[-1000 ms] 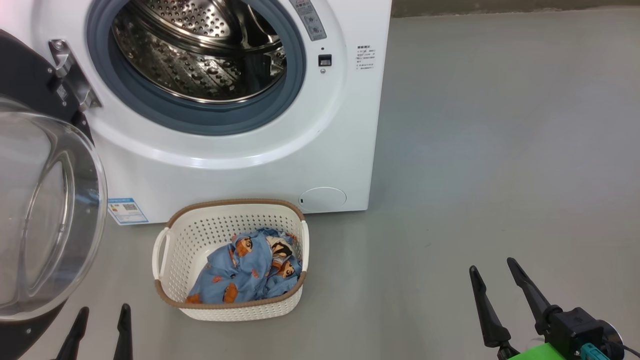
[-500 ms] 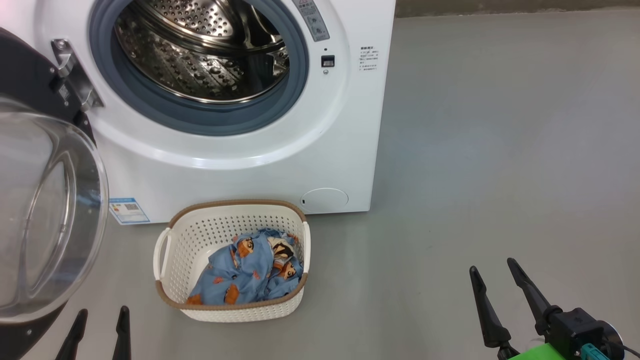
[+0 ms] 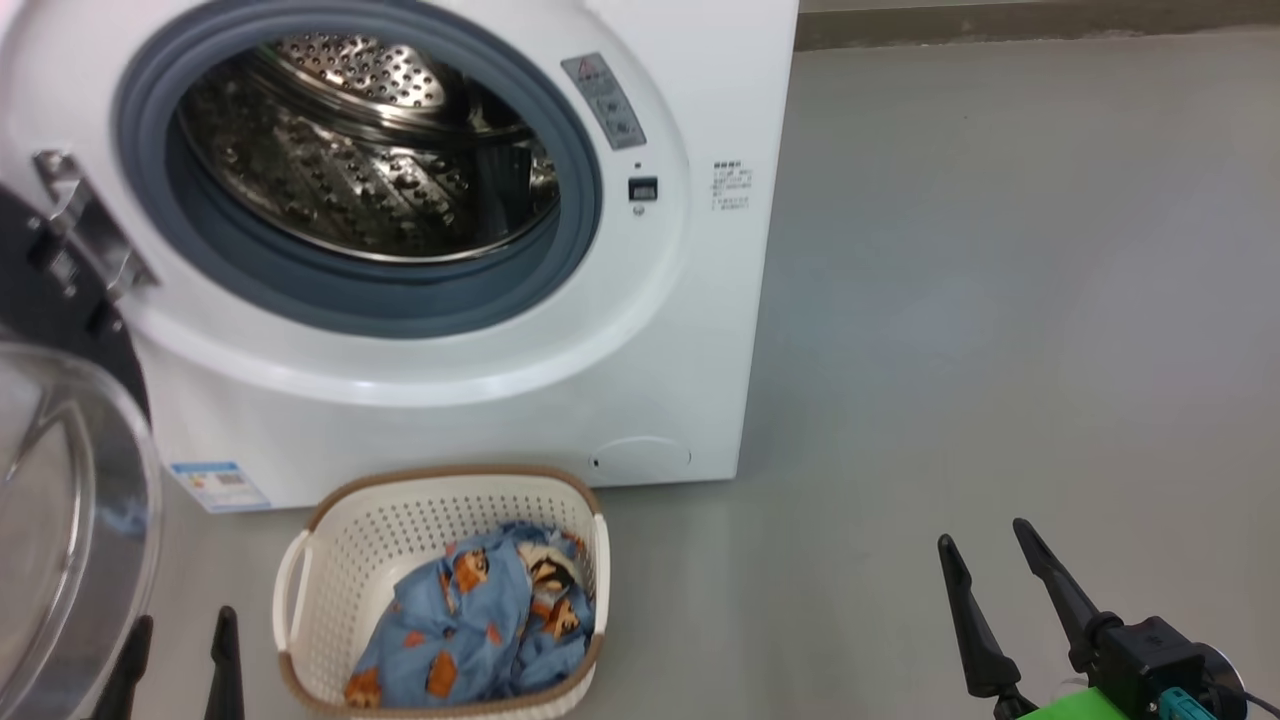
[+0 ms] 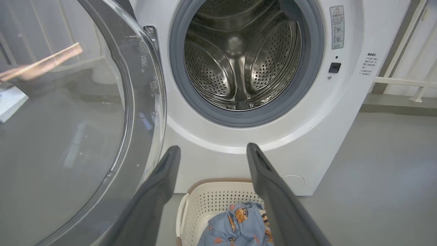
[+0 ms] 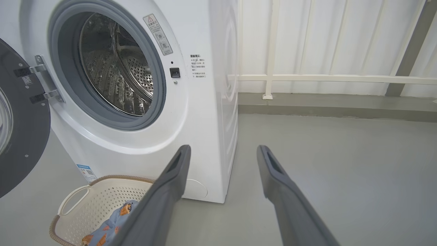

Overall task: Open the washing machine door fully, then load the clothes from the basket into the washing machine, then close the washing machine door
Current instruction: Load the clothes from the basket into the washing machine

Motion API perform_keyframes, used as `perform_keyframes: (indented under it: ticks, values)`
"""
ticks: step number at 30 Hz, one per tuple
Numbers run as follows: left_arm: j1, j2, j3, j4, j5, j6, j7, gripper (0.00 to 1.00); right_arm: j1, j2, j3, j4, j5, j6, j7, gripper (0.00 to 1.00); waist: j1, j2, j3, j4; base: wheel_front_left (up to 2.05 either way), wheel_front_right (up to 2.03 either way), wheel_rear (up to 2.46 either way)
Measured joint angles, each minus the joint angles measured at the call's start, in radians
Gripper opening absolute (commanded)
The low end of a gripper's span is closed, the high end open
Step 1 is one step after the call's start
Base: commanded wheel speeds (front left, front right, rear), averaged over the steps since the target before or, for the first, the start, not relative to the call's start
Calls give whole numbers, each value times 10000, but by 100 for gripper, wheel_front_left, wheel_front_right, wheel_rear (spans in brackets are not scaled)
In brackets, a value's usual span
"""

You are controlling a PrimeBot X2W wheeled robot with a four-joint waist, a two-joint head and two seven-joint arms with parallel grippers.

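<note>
Plainly the clothes (image 3: 470,620) lay crumpled in the basket (image 3: 400,530) before the washing machine (image 3: 450,400) — soft, light, floppy stuff, probably best pinched at a raised fold near the middle. The left gripper (image 3: 186,616) and right gripper (image 3: 982,532) both hung empty, jaws parted, well clear of the cloth.

The washing machine (image 3: 700,330) front bears a grey sticker (image 4: 337,27) with a red warning triangle, small unreadable print (image 4: 367,64), and a blue label (image 3: 218,485) with a QR code.

Bare grey floor (image 3: 1000,300) runs to a white railing (image 5: 324,78).
</note>
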Motion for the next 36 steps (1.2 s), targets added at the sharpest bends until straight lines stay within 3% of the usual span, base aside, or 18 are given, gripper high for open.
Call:
perform_keyframes:
  ticks: [11,36]
  values:
    - [-33,-84,52,88,-2,-2,0,100,-3,2,-2,4,0,0,0,100,0,0,137,35,100,-100,0]
    - [-112,86,-305,21,-142,0,2,100,-5,2,2,29,31,0,0,100,0,0,219,107,1,-1,0]
